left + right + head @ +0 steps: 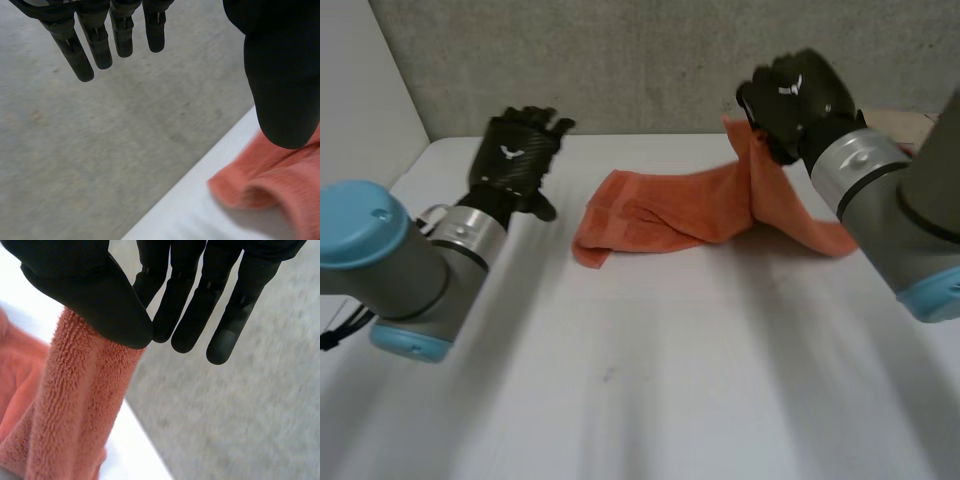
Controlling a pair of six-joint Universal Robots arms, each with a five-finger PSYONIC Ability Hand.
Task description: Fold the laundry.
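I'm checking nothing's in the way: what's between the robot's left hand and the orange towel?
Just bare white table between the left hand and the orange towel, in the head view.

The towel [660,215] is showing plain orange mid-frame, the table [670,380] is gleaming white, the wall [650,60] up top is looking mottled grey.

This looks like a robot lab or a test room. A plain white table [650,400] stands against a bare grey wall [620,60] that looks rough, like concrete. A flat white side wall [360,80] closes off one end. Two big machine arms reach over the table, the left arm [410,265] and the right arm [900,210], with grey joints and light-blue caps. An orange towel [660,215] on the table is a thing from a home, but the room around it is a work place.
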